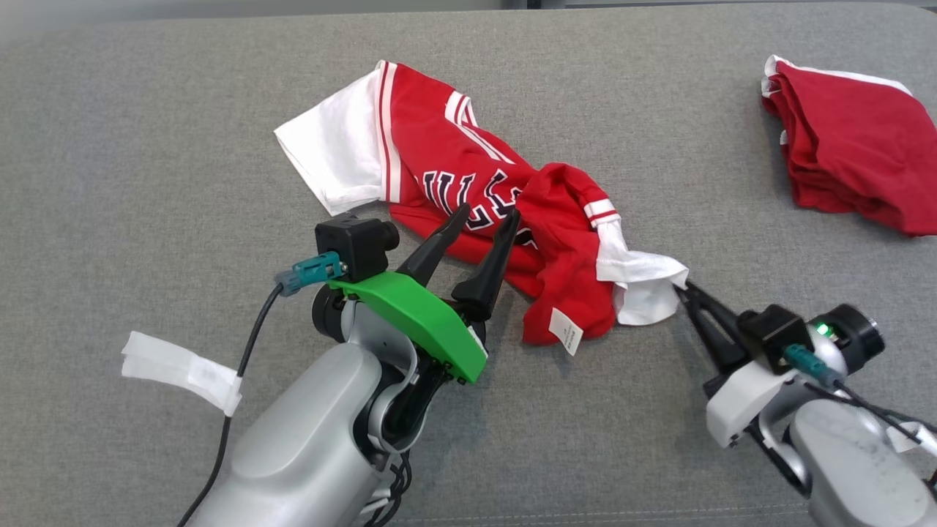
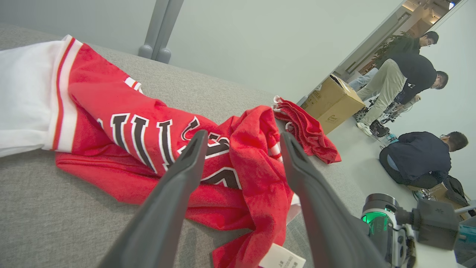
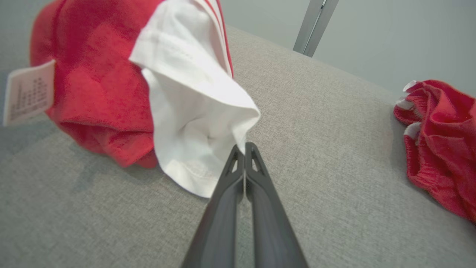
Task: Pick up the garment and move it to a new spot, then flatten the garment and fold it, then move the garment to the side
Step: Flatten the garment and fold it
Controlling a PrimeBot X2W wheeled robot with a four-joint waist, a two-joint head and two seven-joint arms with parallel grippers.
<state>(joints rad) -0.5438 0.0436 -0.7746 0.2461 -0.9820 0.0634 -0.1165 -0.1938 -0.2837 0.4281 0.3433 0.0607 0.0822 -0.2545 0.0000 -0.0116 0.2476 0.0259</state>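
Two-handed spreading seems intended: right gripper [image 1: 684, 290] clamps the garment's [image 1: 439, 154] white sleeve [image 1: 644, 282] while left gripper [image 1: 489, 212], fingers [image 1: 432, 249] apart, hovers over its middle.

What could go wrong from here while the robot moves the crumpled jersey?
1. The right gripper, jaws shut, seems to pinch only the edge of the sleeve; a pull may slip it free.
2. The left gripper, jaws open over the bunched jersey, may catch several layers, so flattening gets harder.
3. Dragging rightward might disturb the second garment.
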